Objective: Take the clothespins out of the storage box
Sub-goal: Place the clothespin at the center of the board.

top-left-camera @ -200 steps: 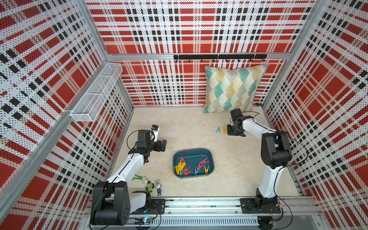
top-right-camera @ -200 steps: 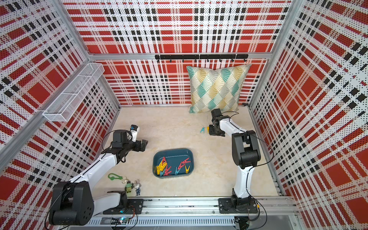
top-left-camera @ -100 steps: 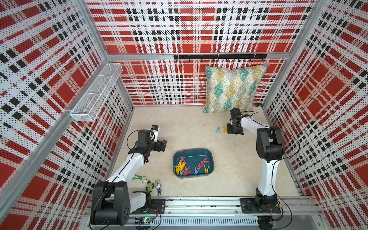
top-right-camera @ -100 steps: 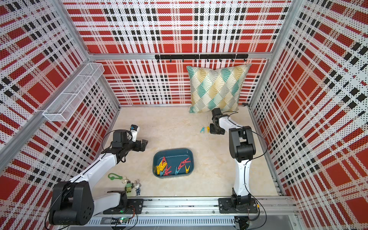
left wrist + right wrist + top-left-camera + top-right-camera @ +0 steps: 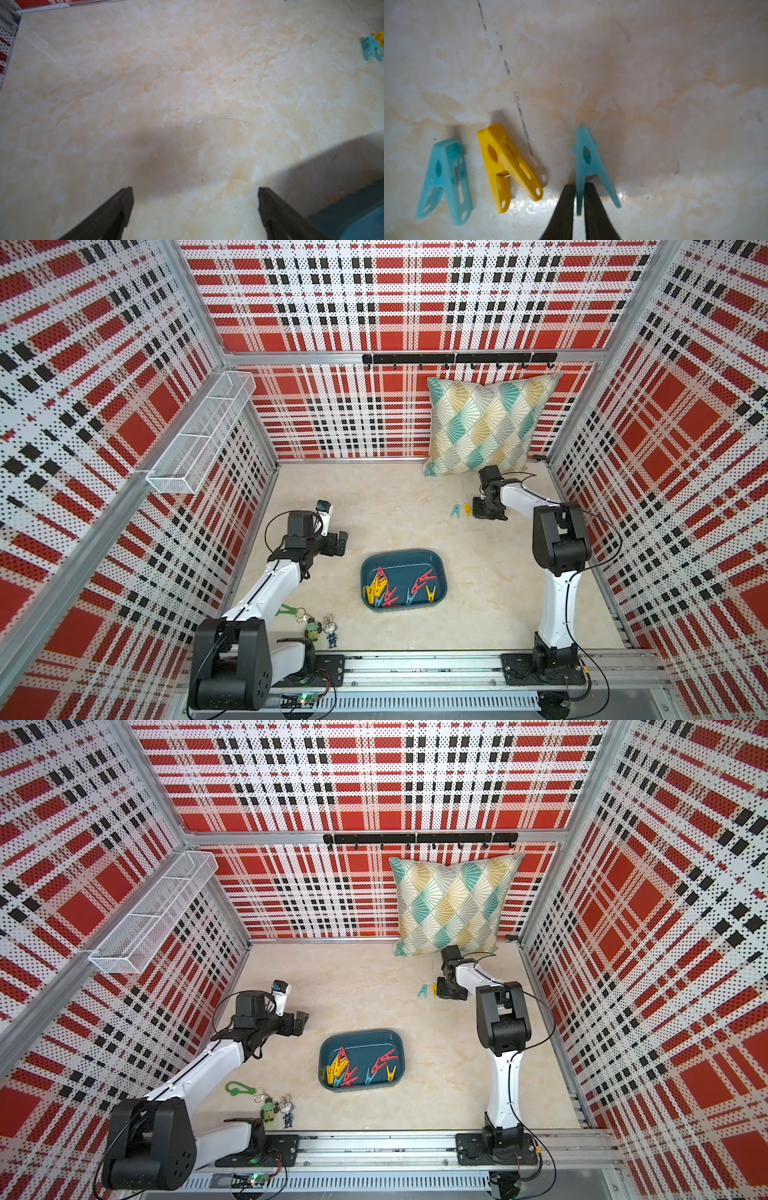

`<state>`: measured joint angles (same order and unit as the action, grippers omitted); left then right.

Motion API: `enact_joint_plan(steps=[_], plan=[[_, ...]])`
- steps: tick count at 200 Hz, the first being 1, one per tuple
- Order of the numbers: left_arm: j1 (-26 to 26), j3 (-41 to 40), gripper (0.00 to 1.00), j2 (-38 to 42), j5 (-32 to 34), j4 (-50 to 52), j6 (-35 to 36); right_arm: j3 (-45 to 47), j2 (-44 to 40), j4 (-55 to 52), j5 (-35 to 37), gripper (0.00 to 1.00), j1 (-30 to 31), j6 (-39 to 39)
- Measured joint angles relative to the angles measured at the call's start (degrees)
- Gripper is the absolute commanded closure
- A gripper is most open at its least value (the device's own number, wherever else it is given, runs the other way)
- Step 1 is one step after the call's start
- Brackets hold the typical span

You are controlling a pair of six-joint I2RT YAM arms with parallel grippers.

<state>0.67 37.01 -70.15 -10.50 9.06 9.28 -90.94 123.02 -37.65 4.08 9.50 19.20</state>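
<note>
Marble floor, left gripper unmoved, gaping empty, right gripper shifted, near-shut round teal peg, grip unclear.

In both top views your right hand hides the teal clothespin at its fingers; blur obscures whether they pinch it. The left wrist view crops the storage box.

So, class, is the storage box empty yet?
Not empty: red, yellow and teal clothespins lie inside the storage box in both top views.
</note>
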Motion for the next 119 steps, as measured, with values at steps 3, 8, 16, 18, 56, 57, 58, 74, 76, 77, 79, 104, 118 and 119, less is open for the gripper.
enact_joint_plan(steps=[3,8,16,18,56,57,58,74,76,77,79,104,118,119], plan=[[0.0,0.0,0.01,0.0,0.0,0.0,0.0,0.0,-0.02,0.0,-0.02,0.82,0.0,0.0],[0.0,0.0,0.01,0.0,0.0,0.0,0.0,0.0,-0.02,0.0,-0.04,0.82,0.0,0.0],[0.0,0.0,0.01,0.0,0.0,0.0,0.0,-0.02,-0.02,0.0,-0.13,0.81,0.0,0.02],[0.0,0.0,0.01,0.0,0.0,0.0,0.0,-0.04,-0.02,0.0,-0.15,0.81,0.02,0.02],[0.0,0.0,0.01,0.0,0.0,0.0,0.0,-0.42,0.0,-0.2,-0.42,0.79,0.0,0.07],[0.0,0.0,0.01,0.0,0.0,0.0,0.0,-0.44,0.0,-0.17,-0.42,0.79,0.02,0.07],[0.0,0.0,0.01,0.0,0.0,0.0,0.0,-0.44,0.0,-0.2,-0.42,0.78,0.0,0.07],[0.0,0.0,0.01,0.0,-0.02,0.0,0.0,-0.7,0.0,-0.42,-0.42,0.76,0.0,0.11],[0.0,0.0,0.01,0.0,-0.02,0.0,0.0,-0.74,0.0,-0.44,-0.42,0.75,0.0,0.13],[0.0,0.0,0.01,0.0,-0.02,0.0,0.0,-0.76,0.0,-0.48,-0.42,0.75,0.0,0.13],[0.0,0.0,0.01,0.0,-0.02,0.0,0.0,-0.81,0.0,-0.5,-0.42,0.75,0.0,0.17],[0.0,0.0,0.01,0.0,-0.02,0.0,0.0,-1.03,-0.11,-0.72,-0.44,0.71,0.02,0.2],[0.0,0.0,0.01,0.0,-0.02,0.0,0.0,-1.03,-0.48,-1.29,-0.61,0.71,0.0,0.2],[0.0,0.0,0.01,0.0,-0.02,0.0,0.0,-1.03,-0.5,-1.31,-0.61,0.71,0.0,0.2]])
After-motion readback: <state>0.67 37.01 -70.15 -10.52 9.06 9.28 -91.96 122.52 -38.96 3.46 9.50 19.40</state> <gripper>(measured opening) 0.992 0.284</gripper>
